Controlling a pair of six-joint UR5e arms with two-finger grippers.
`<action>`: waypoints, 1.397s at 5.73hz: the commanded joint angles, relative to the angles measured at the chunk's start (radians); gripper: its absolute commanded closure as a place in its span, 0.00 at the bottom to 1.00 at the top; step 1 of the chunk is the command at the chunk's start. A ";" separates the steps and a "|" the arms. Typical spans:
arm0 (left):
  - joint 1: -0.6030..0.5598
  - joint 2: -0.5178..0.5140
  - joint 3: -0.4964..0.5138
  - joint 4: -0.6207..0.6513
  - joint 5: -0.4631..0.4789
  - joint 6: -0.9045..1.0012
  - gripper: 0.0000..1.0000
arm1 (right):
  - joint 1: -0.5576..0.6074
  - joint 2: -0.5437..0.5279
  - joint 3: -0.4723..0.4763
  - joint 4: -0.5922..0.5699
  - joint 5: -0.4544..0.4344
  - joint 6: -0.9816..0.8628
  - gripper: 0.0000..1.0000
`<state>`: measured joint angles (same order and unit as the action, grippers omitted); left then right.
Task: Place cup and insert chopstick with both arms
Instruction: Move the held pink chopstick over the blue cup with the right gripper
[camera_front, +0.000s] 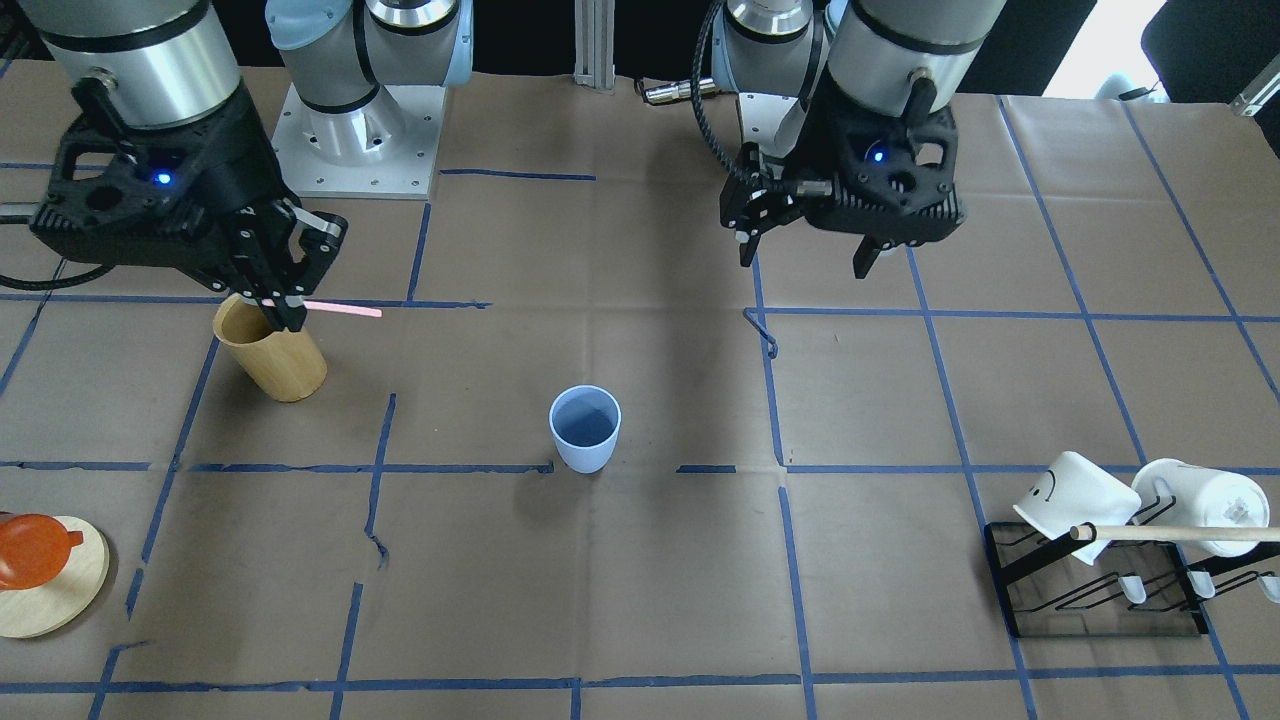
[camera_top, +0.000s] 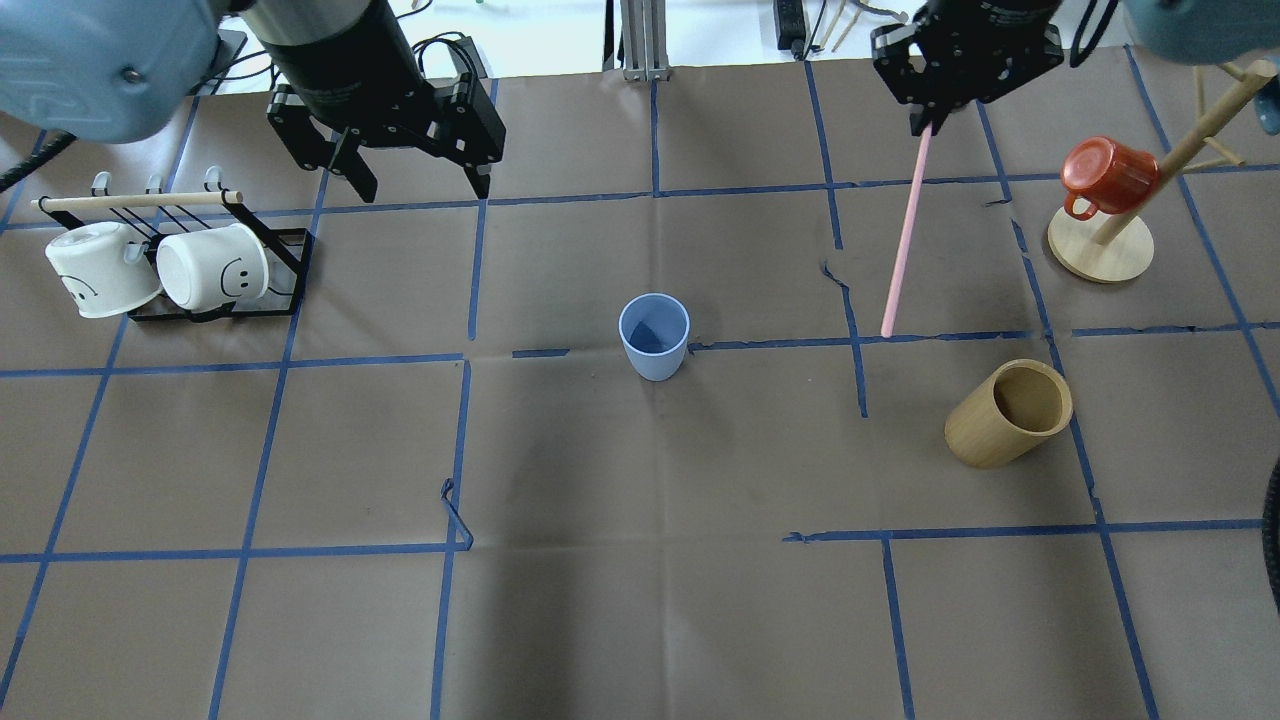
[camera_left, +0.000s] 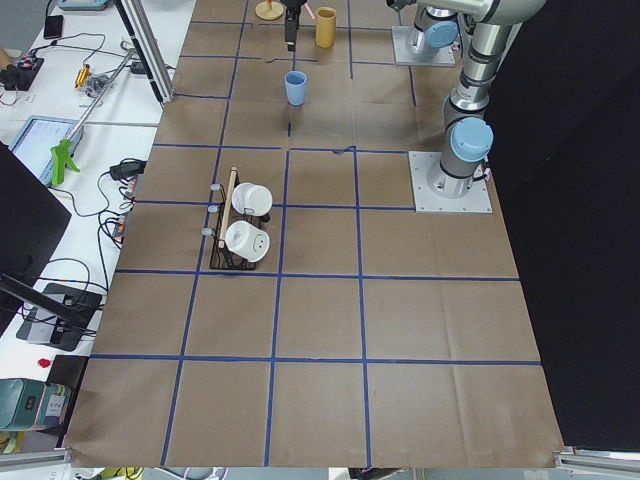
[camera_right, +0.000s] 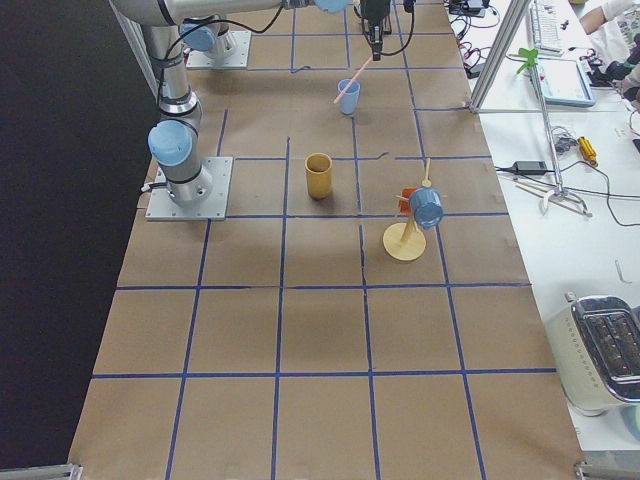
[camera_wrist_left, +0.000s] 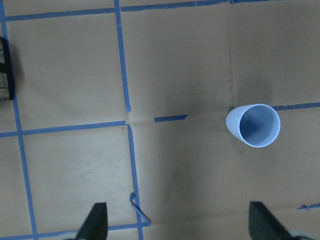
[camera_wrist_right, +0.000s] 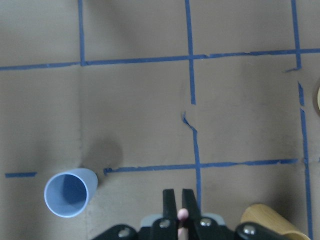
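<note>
Cup and chopstick, both arms raised. The cup (camera_top: 654, 336) stood upright and empty near the middle of the surface (camera_top: 640, 600). The right tool (camera_top: 925, 125) was clamped on the upper end of the chopstick (camera_top: 905, 235), which hung slanted in the air, apart from the cup. The left tool (camera_top: 425, 188) hovered with fingers spread, holding nothing. A wooden cylinder (camera_top: 1008, 413) stood to the cup's right.

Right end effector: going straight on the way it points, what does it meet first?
Probably bare table paper, with the held chopstick touching first; the cup and wooden cylinder sit off to either side. Depth is unclear.
</note>
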<state>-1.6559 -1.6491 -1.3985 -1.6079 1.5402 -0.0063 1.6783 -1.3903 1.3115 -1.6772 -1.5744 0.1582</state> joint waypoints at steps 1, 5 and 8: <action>0.051 0.026 -0.084 0.042 0.021 0.011 0.01 | 0.126 0.179 -0.186 -0.012 -0.012 0.178 0.94; 0.067 0.063 -0.103 0.051 0.035 -0.032 0.01 | 0.242 0.307 -0.190 -0.085 -0.039 0.302 0.94; 0.137 0.097 -0.149 0.040 0.032 0.075 0.01 | 0.244 0.307 -0.066 -0.137 -0.033 0.310 0.94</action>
<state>-1.5312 -1.5644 -1.5392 -1.5609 1.5681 0.0520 1.9218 -1.0820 1.2106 -1.8047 -1.6107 0.4683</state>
